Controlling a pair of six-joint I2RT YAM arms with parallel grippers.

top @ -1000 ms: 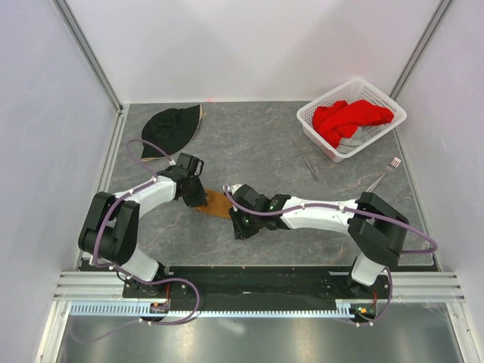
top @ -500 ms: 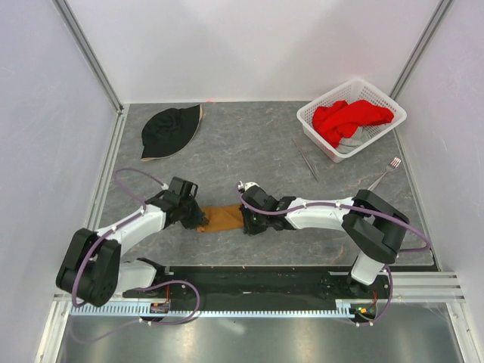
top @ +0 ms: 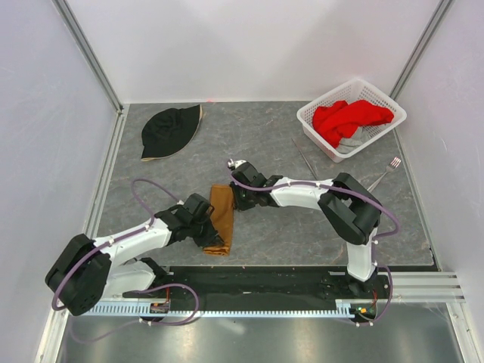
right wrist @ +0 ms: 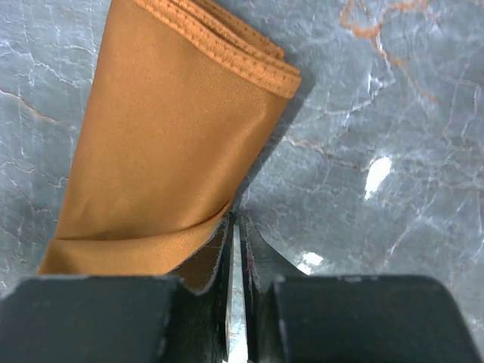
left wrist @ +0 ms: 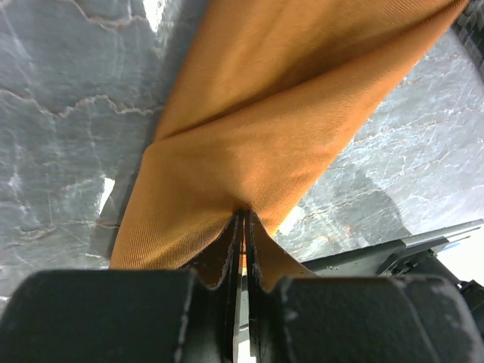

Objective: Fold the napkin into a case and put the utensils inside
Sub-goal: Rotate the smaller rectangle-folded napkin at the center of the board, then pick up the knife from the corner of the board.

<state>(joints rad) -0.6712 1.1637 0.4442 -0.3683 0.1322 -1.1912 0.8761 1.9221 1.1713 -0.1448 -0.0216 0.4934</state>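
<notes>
The napkin point(top: 222, 215) is folded into a narrow orange-brown strip that lies near-to-far on the table. My left gripper point(top: 212, 236) is shut on its near end; in the left wrist view the cloth point(left wrist: 287, 113) runs out from between the closed fingertips of the left gripper point(left wrist: 243, 215). My right gripper point(top: 237, 198) is shut at the far end's right corner; in the right wrist view the strip point(right wrist: 166, 144) meets the tips of the right gripper point(right wrist: 236, 219). The fork point(top: 384, 174) and the thin grey knife point(top: 305, 159) lie at the right.
A black hat point(top: 170, 130) lies at the far left. A white basket point(top: 308, 119) holding a red cloth point(top: 349, 117) stands at the far right, close to the knife and fork. White walls enclose the table on three sides.
The strip has swung from lying left-to-right to lying near-to-far. My left gripper moved nearer and to the right with one end; my right gripper moved farther away with the other.
</notes>
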